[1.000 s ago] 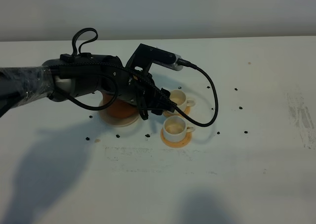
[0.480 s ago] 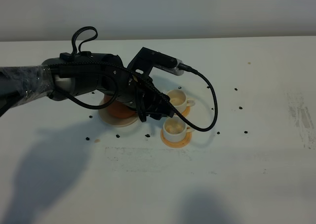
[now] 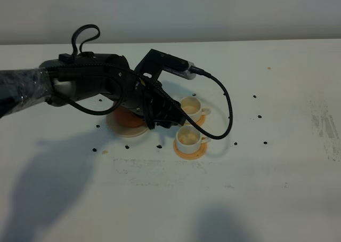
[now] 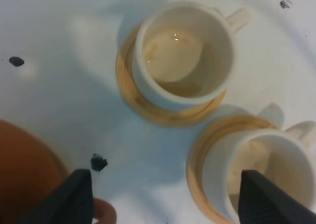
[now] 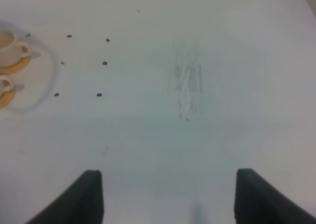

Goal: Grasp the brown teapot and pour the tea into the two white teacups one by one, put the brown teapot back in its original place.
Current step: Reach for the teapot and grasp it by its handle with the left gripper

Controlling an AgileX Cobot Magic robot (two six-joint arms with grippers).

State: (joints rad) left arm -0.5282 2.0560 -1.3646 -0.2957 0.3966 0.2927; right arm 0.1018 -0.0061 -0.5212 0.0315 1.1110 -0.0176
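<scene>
The brown teapot [image 3: 127, 117] sits on its cream saucer [image 3: 123, 129], mostly hidden under my left arm; in the left wrist view only its rounded brown side [image 4: 24, 174] shows at a corner. The two white teacups stand on orange coasters, the far one [image 3: 191, 107] [image 4: 183, 54] and the near one [image 3: 187, 138] [image 4: 256, 167], both holding pale tea. My left gripper [image 3: 164, 117] [image 4: 170, 204] hangs open between the teapot and the cups, gripping nothing. My right gripper [image 5: 170, 197] is open over bare table, out of the exterior high view.
Small dark specks [image 3: 160, 146] are scattered on the white table [image 3: 266, 172] around the cups. The wrist camera's black cable [image 3: 226, 109] loops to the right of the cups. A scuffed patch [image 5: 187, 86] marks the table ahead of the right gripper.
My left arm has drawn back slightly to the left, uncovering more of the far cup. The left gripper has stayed open; cups and teapot have not moved.
</scene>
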